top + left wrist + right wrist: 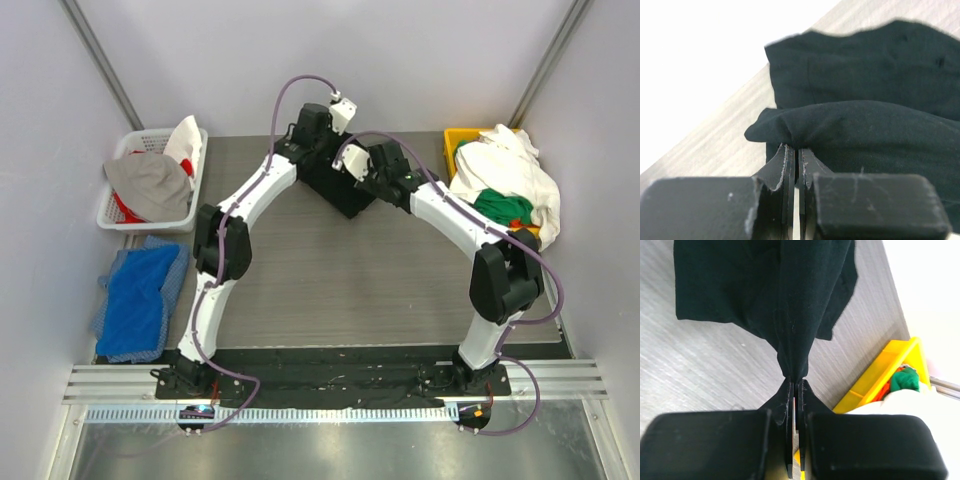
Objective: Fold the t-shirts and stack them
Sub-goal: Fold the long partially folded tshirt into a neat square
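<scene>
A black t-shirt (pixel 345 190) lies folded small at the far middle of the table, between my two grippers. My left gripper (pixel 312 150) is shut on a rolled fold of the black t-shirt (pixel 850 125); its tips (pixel 796 150) pinch the fabric edge. My right gripper (pixel 372 178) is shut on a bunched edge of the black t-shirt (pixel 770 285), with the cloth drawn into its tips (pixel 796 381). White and green t-shirts (pixel 505 190) are heaped on a yellow bin (pixel 458 143) at the far right.
A white basket (pixel 120 205) at the far left holds grey, white and red cloth. Blue cloths (pixel 140 300) lie at the left edge of the table. The yellow bin (pixel 880 375) lies close to the right gripper. Walls close in on both sides.
</scene>
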Robot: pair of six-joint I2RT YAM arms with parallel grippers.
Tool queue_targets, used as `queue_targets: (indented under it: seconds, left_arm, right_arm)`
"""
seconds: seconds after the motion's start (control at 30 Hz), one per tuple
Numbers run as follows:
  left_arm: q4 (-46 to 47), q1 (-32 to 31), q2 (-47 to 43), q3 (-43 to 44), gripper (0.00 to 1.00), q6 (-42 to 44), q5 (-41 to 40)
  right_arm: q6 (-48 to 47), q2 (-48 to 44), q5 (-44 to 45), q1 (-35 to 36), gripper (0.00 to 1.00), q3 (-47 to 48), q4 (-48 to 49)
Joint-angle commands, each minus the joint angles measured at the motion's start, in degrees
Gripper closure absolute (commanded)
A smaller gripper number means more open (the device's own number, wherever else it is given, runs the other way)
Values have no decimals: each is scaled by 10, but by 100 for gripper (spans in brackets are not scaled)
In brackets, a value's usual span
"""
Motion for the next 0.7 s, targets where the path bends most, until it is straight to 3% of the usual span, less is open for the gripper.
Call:
queue_targets:
  seconds: [0.0, 0.2, 0.43, 0.53, 0.67]
  left_arm:
    - [70, 14, 28, 59, 100, 27, -44]
    - [117, 12, 73, 67, 100, 38, -64]
    - [159, 6, 120, 84, 80, 68, -81]
    - [175, 3, 144, 106, 76, 80, -88]
    - [215, 2, 163, 117, 47, 89, -102]
  right_arm:
    - [-13, -8, 13, -28, 99, 20, -9]
    - [-25, 26, 11, -54, 99, 14, 27]
    - [-22, 92, 14, -66, 99, 35, 52]
    - [-22, 115, 23, -68, 99, 41, 77]
    - [-23, 137, 36, -73, 99, 55, 90]
